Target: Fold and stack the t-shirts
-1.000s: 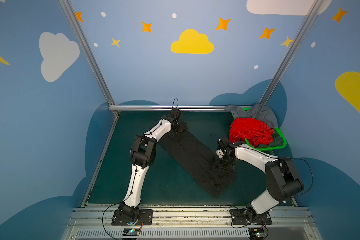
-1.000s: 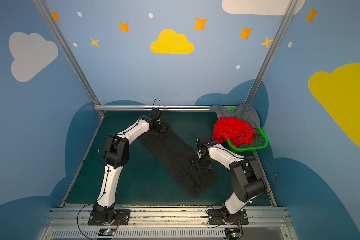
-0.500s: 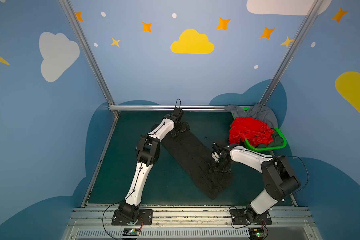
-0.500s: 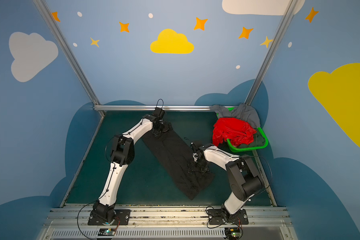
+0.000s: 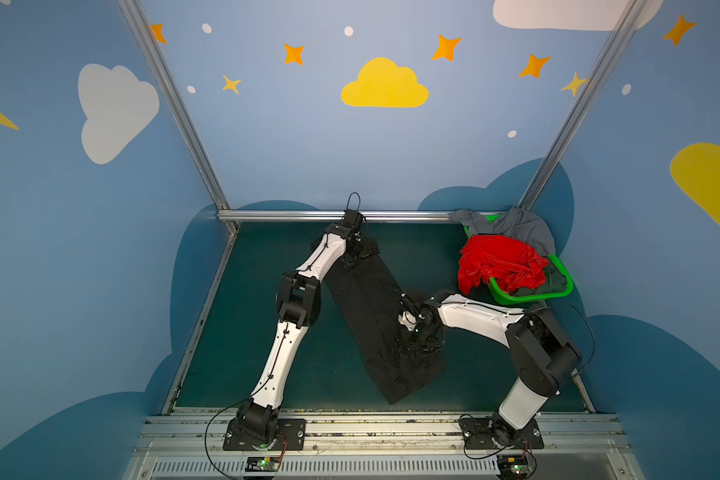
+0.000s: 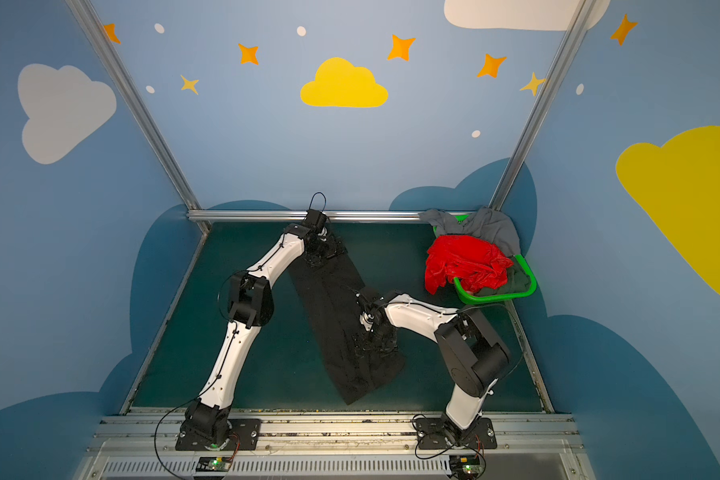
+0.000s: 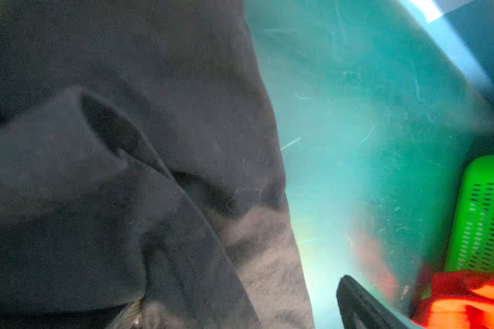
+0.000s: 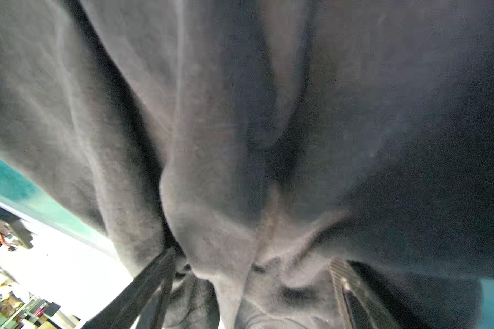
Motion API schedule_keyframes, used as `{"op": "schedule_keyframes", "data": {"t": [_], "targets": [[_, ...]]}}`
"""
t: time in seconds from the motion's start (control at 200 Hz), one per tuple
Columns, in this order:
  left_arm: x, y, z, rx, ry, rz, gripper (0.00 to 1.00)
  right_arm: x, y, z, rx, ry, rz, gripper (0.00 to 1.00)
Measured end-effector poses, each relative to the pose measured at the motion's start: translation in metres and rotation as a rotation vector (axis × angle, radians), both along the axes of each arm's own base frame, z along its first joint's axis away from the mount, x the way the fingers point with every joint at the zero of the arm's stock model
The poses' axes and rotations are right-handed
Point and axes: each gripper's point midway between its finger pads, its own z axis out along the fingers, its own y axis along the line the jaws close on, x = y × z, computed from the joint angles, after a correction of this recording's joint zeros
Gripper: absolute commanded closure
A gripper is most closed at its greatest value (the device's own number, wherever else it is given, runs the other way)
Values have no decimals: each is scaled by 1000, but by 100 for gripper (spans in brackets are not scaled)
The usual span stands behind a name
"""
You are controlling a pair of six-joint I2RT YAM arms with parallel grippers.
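A black t-shirt, folded into a long strip, lies slantwise on the green table. My left gripper is down on its far end by the back rail, open, with cloth between the fingers. My right gripper presses on the strip's nearer half. Its jaws stand wide, and black cloth bunches up between the fingers. A red t-shirt, a grey one and a dark green one are heaped at the back right.
The bright green plastic basket holding the heap stands in the back right corner. The red cloth spills over its left rim. A metal rail runs along the table's back edge, and the arms' bases sit at the front edge.
My right gripper has slid left and toward the front across the black shirt, and the strip's near end has swung left with it. The left gripper has stayed at the far end.
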Motion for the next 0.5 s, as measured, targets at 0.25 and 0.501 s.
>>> {"op": "schedule_keyframes", "data": {"t": [0.25, 0.501], "targets": [[10, -8, 5, -44, -31, -14, 2, -8, 20, 2, 7, 25, 14, 15], [16, -15, 17, -95, -58, -22, 0, -16, 27, 4, 11, 23, 14, 11]]}}
